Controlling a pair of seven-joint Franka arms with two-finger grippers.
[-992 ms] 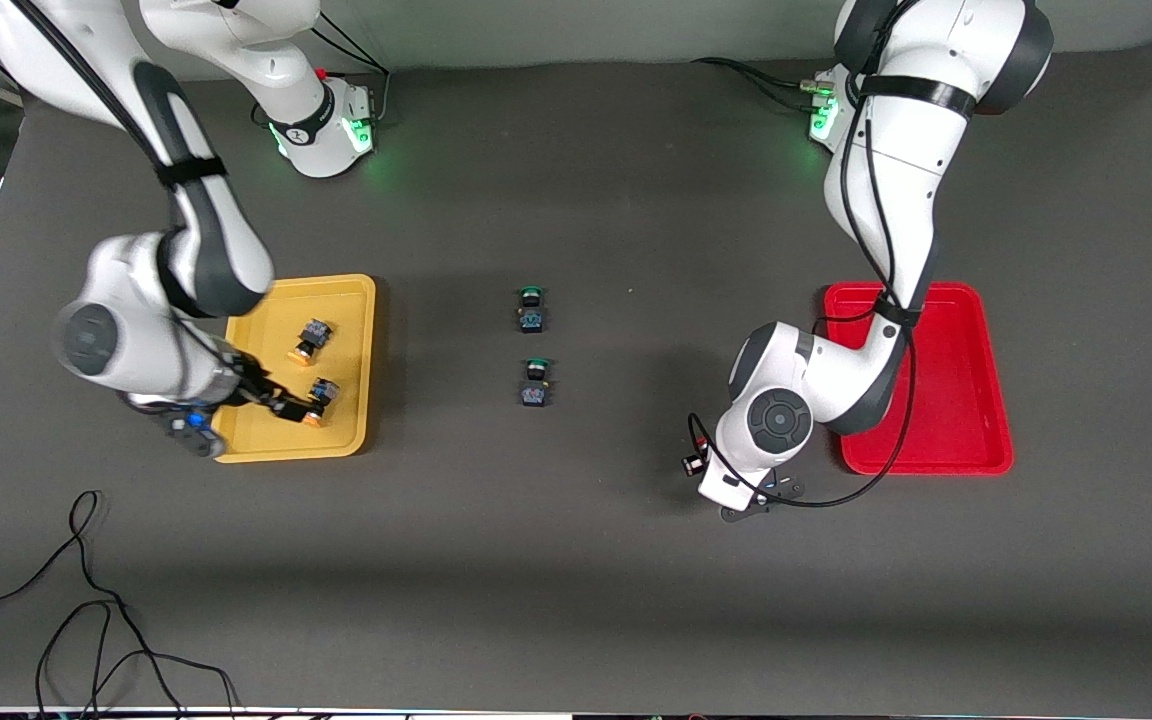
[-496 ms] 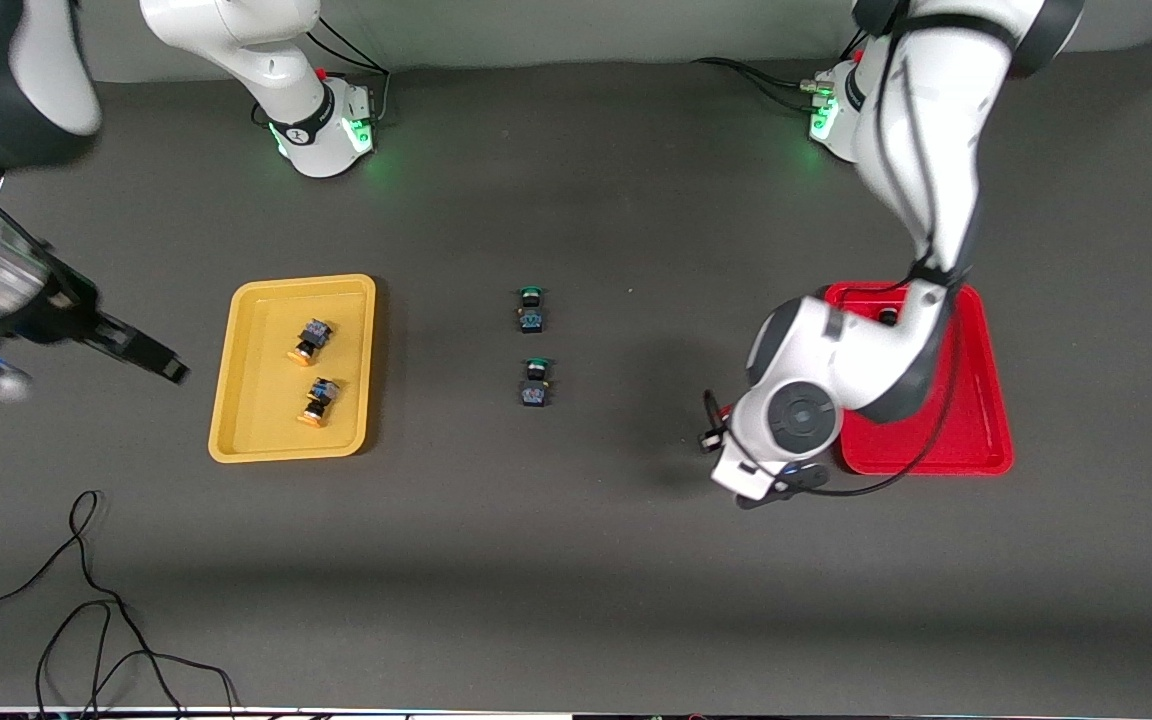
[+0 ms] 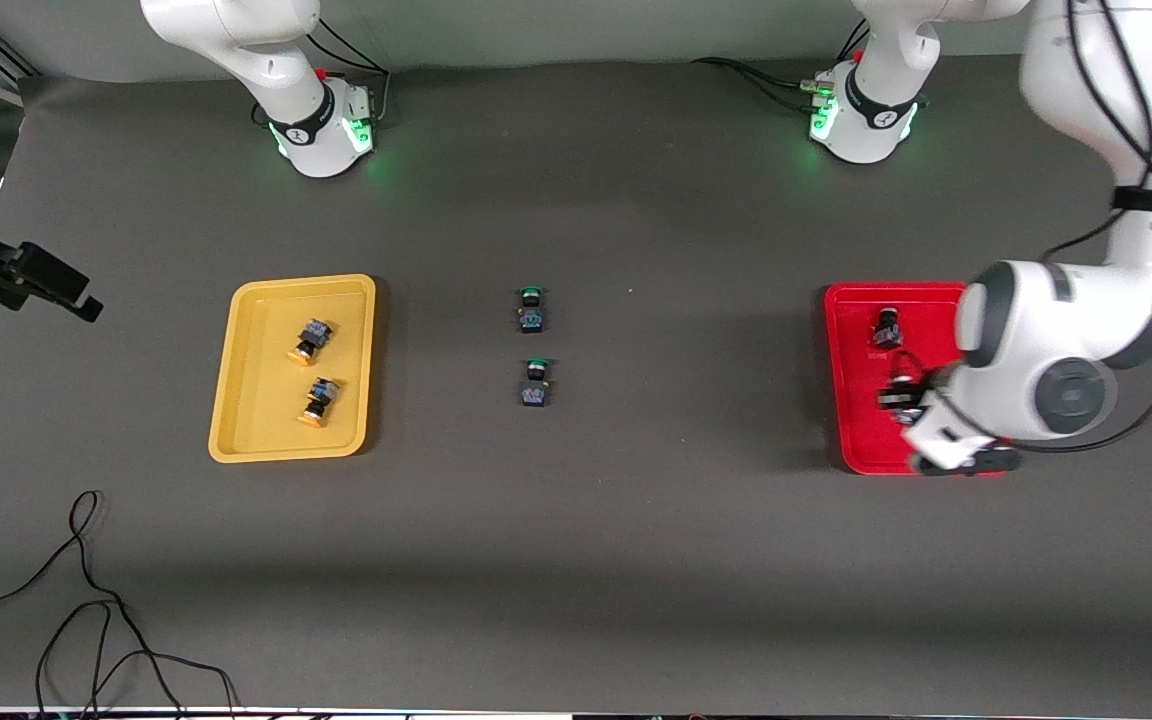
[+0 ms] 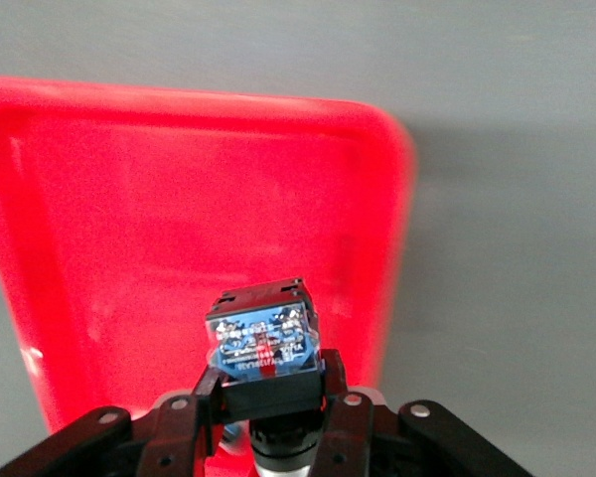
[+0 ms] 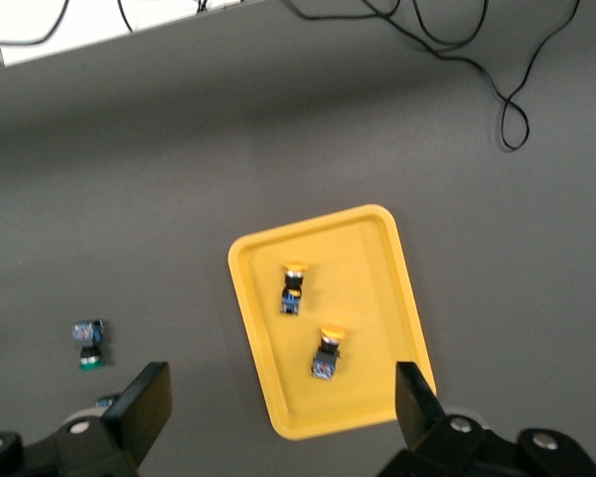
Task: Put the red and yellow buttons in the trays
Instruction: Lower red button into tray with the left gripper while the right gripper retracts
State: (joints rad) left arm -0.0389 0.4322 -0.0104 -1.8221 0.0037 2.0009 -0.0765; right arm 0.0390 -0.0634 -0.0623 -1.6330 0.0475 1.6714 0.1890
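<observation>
1. The yellow tray sits on the table toward the right arm's end.
2. Two yellow buttons lie inside it. One yellow button is farther from the front camera. The other yellow button is nearer to that camera. They are close to each other but not touching.
3. The red tray sits toward the left arm's end of the table.
4. One red button lies in the red tray, in the part farther from the front camera.
5. The left gripper is up over the red tray, over the part nearer to the front camera. Its two fingers are squeezed tight on a second red button. In the left wrist view you see the button's blue body, with red tray under it.
6. The right gripper is high up in the air, off past the yellow tray at the right arm's end of the table. Its fingers are spread wide apart and hold nothing. In the right wrist view the yellow tray and its two buttons are far below.
7. Two green buttons stand in the middle of the table, between the two trays. One green button is farther from the front camera, and the other green button is nearer to it.
8. A black cable lies in loops on the table, nearer to the front camera than the yellow tray.
</observation>
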